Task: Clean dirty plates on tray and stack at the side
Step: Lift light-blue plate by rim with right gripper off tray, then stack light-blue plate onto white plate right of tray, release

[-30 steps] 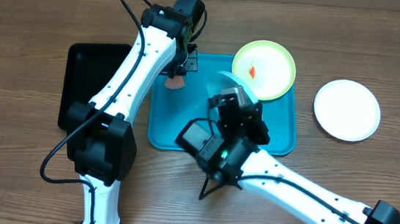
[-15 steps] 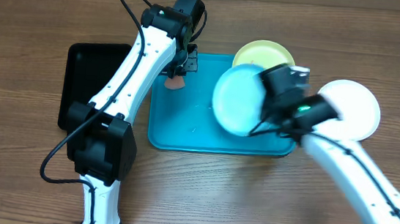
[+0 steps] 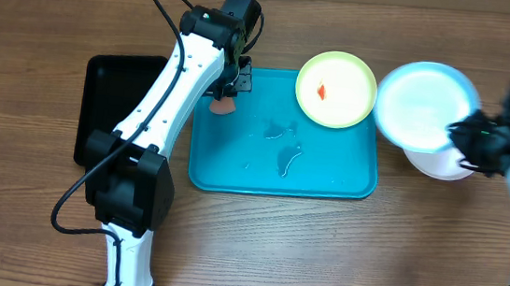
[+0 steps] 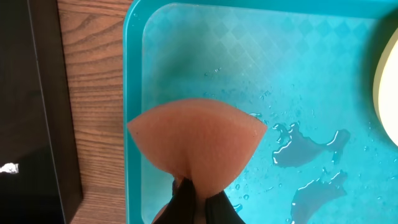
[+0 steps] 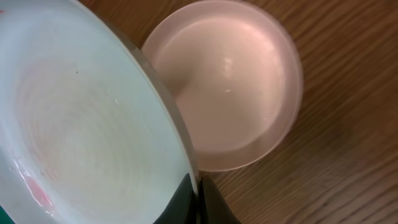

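Left tool (image 4: 194, 191): fingers together, clamped on a pinkish-orange foam sponge (image 4: 196, 140). The sponge is squeezed into a fan shape and hangs over the far left corner of the large turquoise-blue rectangular plastic tray (image 3: 233, 174).

Tray floor is wet, with puddles of water (image 3: 287, 155) near its middle.

Yellow-green round plastic plate (image 3: 335, 90) sits at the tray's far right corner, its edge overhanging the rim. A red smear (image 3: 322, 91) shows left of its centre.

Right tool (image 5: 198, 194): well off the tray, to its right, and pinched shut on the rim of the light blue round plastic plate (image 3: 423, 103). That plate is tilted and held above the white round plastic plate (image 3: 440, 166), covering part of it from overhead. The right wrist view shows a faint pink trace near the blue plate's lower rim.

White plate lies flat on the wooden worktop (image 3: 49, 39), just beside the tray's right edge.

A smaller black rectangular tray (image 3: 115, 83) lies on the worktop left of the turquoise one, partly under the left arm.
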